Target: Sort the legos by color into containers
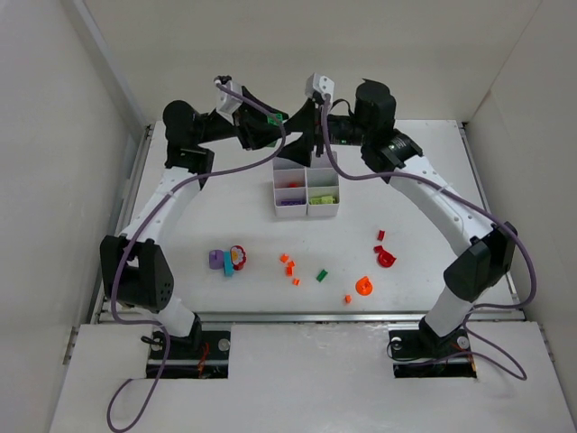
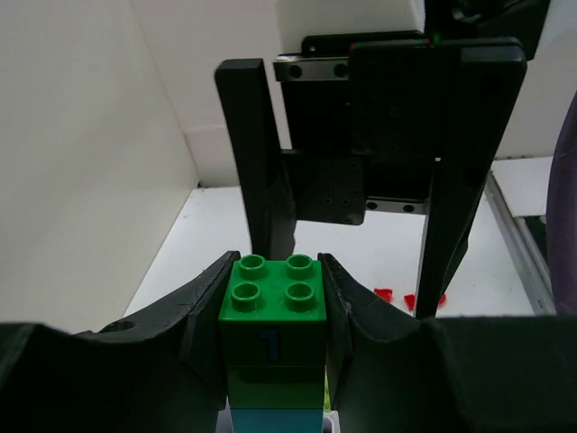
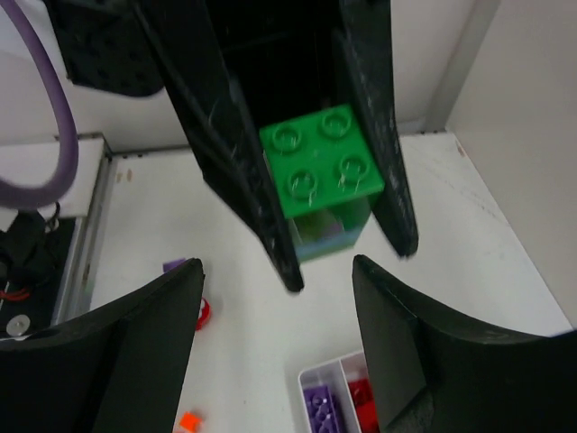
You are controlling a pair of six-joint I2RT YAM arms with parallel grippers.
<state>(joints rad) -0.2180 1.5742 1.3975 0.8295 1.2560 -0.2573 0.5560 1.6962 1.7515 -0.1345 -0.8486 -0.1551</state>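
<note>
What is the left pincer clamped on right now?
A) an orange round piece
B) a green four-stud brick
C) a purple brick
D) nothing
B: in the left wrist view the left pincer is shut against both sides of the green four-stud brick.

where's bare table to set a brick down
Free: the strip between the tray and the loose legos; also left of the tray, up to the left arm. Crowded: the near row, from the purple-red cluster to the red pieces.
</note>
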